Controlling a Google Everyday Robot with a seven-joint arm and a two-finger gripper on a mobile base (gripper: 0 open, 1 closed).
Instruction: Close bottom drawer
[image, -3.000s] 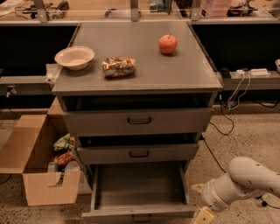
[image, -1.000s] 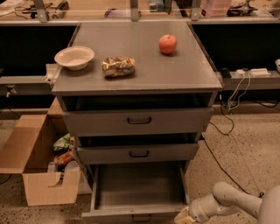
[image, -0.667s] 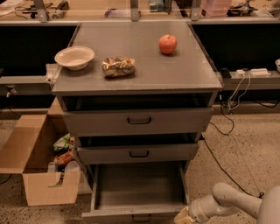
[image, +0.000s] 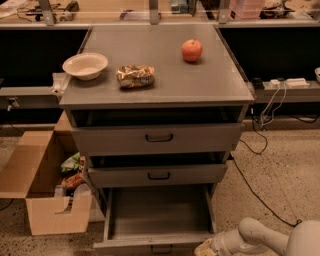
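The bottom drawer (image: 159, 212) of the grey cabinet is pulled far out; its shallow tray looks bare and its slim front panel lies along the bottom edge of the view. The two drawers above it, the mid-height one (image: 157, 175) and the tallest one (image: 157, 138), stand slightly out. My gripper (image: 204, 248) is at the bottom edge, just right of the bottom drawer's front right corner, on the white arm (image: 260, 237) that comes in from the lower right. Its fingertips are cut off by the view's edge.
On the cabinet top (image: 160, 75) sit a white bowl (image: 85, 66), a snack bag (image: 135, 76) and a red apple (image: 192, 50). An open cardboard box (image: 47, 187) with packets stands on the floor to the left. Cables (image: 262, 125) trail on the floor to the right.
Since three seconds ago the arm has moved left and down towards the bottom drawer's front right corner. Over the last second it has moved further. The drawer stays open.
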